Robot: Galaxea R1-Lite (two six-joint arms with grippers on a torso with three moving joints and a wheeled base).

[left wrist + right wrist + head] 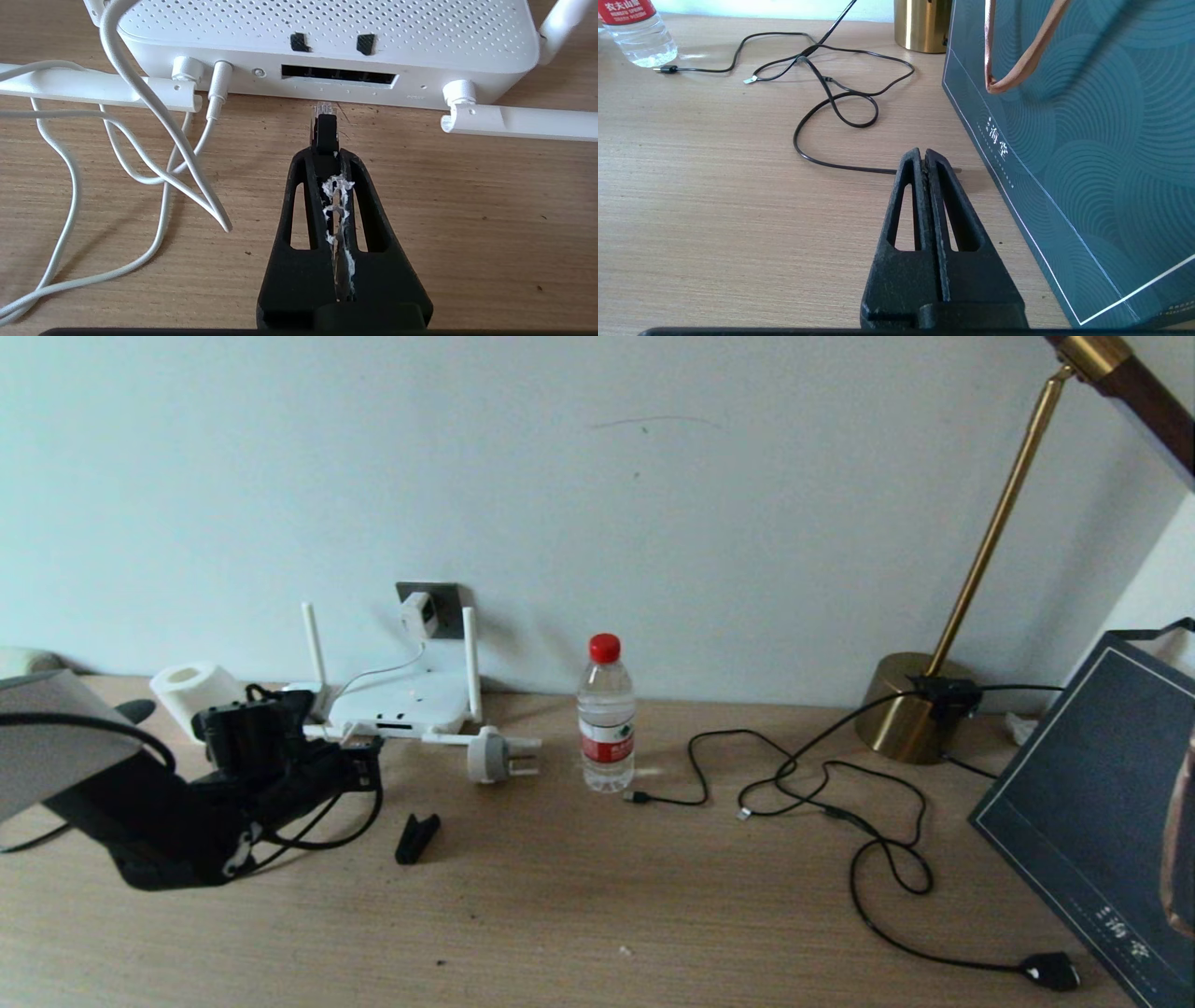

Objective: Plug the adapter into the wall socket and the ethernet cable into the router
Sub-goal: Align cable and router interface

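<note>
The white adapter [419,613] sits in the dark grey wall socket [446,600]. Its thin white cord [140,93] runs down to the router [401,705], a flat white box with two antennas upright and two folded flat on the table. My left gripper [325,150] is shut on the ethernet cable's plug [325,122]. The plug's clear tip points at the router's dark port slot [338,77] and stops just short of it. The black ethernet cable [322,840] loops below the left gripper [362,763]. My right gripper [924,154] is shut and empty, low over the table beside a teal bag.
A round white-grey plug [490,754] lies right of the router, and a small black clip [417,837] lies in front. A water bottle [606,714], a paper roll [194,689], thin black cables [822,793], a brass lamp base [910,709] and the teal bag [1087,140] stand around.
</note>
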